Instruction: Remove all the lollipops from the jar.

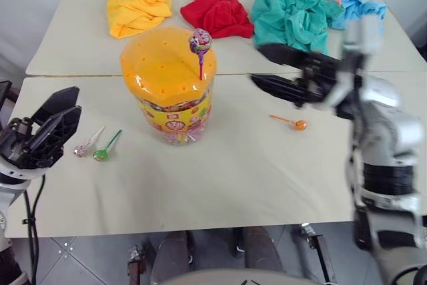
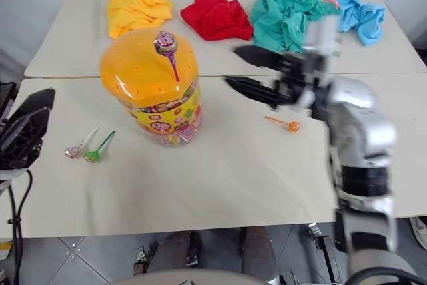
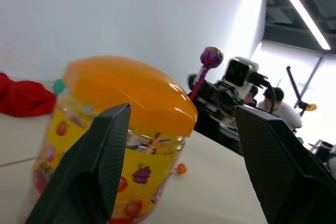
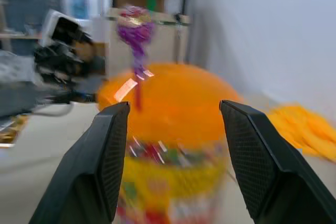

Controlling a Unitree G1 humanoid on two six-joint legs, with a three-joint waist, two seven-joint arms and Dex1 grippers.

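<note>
Left gripper (image 1: 48, 121) nearest, low at table's left edge, fingers spread, empty. Beige table (image 1: 220, 185), two tops joined, white wall behind. Jar (image 1: 170, 85) centre-left, purple lollipop (image 1: 200, 41) standing in orange lid. Pink lollipop (image 1: 87, 145), green lollipop (image 1: 105, 149) left of jar; orange lollipop (image 1: 293, 123) right. Right gripper (image 1: 263, 65) open, empty, pointing toward jar. Yellow cloth (image 1: 137, 8), red cloth (image 1: 217, 13), teal cloth (image 1: 290, 15), blue cloth (image 1: 360, 8) along far side.

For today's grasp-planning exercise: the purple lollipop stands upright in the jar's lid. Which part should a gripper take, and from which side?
Probably the thin stick just under the purple lollipop, above the jar's domed lid. The stick stands nearly upright with open space around it, so fingers can close level from the side. The right gripper, open and pointing at it, suits; then lift straight up.
</note>
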